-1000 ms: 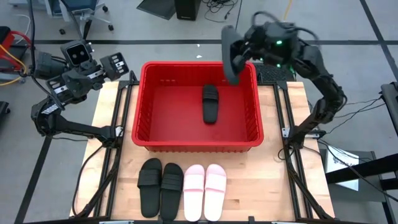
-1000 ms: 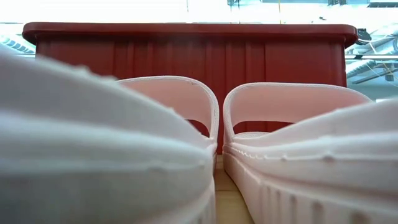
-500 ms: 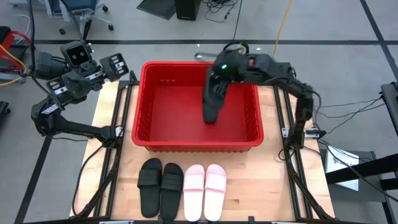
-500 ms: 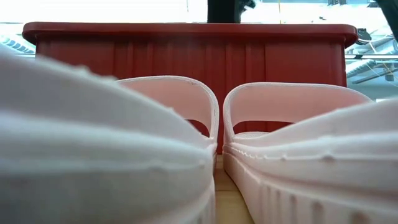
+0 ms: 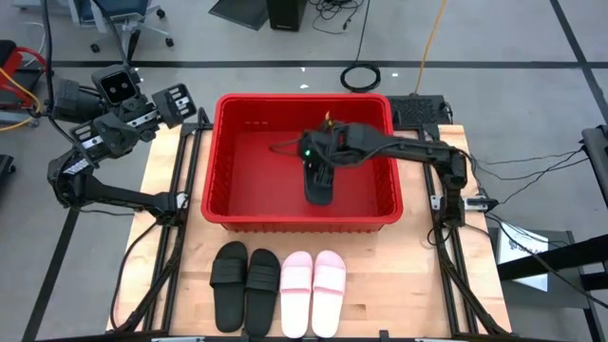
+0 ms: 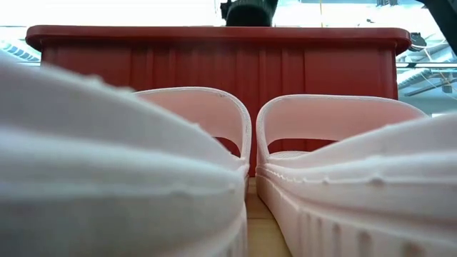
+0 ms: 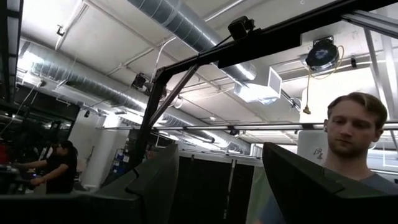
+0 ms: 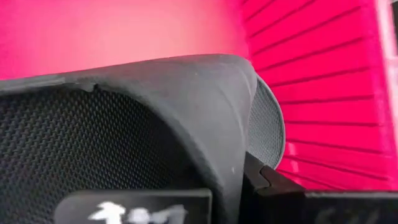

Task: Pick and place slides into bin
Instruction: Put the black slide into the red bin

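The red bin (image 5: 228,161) stands on the table's far half. My right gripper (image 5: 318,157) reaches down into its middle, shut on a black slide (image 8: 124,143) that fills the right wrist view. A dark mass of slide (image 5: 320,188) shows just below the gripper. I cannot separate the held slide from any other lying in the bin there. Two black slides (image 5: 245,285) and two pale pink slides (image 5: 313,280) lie flat on the table in front of the bin. My left gripper (image 7: 214,186) is raised off the far left corner, open, pointing up at the ceiling. My right gripper holds the black slide from above, slanting down into the bin. The slide's own ribbed body (image 8: 205,124) hides the place of contact, so the part held cannot be told. The slide hangs below the fingers inside the bin's walls; whether it touches the floor I cannot tell.
The pink slides (image 6: 214,143) fill the low view, with the bin's near wall (image 6: 214,64) behind them and a dark part of the arm (image 6: 248,11) above its rim. A person (image 7: 351,137) shows in the left wrist view beyond the table.
My right gripper has come down from above the bin's far right corner toward the near left, into the bin's middle. It has tipped steeply downward and carried the black slide along, still shut on it.
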You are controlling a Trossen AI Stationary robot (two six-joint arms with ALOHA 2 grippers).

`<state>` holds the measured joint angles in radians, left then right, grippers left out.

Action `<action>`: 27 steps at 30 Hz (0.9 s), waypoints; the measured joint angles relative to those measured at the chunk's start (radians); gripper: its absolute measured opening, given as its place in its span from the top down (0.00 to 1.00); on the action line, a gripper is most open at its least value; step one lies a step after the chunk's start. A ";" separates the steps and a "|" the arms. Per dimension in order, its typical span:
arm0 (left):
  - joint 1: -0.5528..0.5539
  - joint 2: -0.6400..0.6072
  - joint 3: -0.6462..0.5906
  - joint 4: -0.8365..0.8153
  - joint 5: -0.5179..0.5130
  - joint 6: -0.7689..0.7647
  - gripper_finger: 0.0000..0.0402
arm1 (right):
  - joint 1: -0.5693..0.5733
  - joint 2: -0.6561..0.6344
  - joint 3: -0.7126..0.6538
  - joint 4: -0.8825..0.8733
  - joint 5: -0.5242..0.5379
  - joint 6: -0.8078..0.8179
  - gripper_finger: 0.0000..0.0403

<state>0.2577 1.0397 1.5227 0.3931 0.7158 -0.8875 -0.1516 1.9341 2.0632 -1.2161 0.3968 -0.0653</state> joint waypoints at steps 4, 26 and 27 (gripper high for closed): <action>0.000 0.000 0.000 0.000 0.000 -0.003 0.40 | 0.012 -0.016 -0.134 0.128 0.024 0.000 0.98; 0.000 0.000 0.000 -0.004 0.000 -0.007 0.40 | -0.011 -0.046 -0.549 0.504 0.073 -0.048 0.98; 0.000 0.000 0.000 -0.004 0.000 -0.007 0.40 | -0.014 -0.045 -0.559 0.522 0.072 -0.048 0.98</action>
<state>0.2573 1.0397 1.5229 0.3889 0.7155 -0.8944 -0.1655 1.8888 1.5039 -0.6941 0.4683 -0.1134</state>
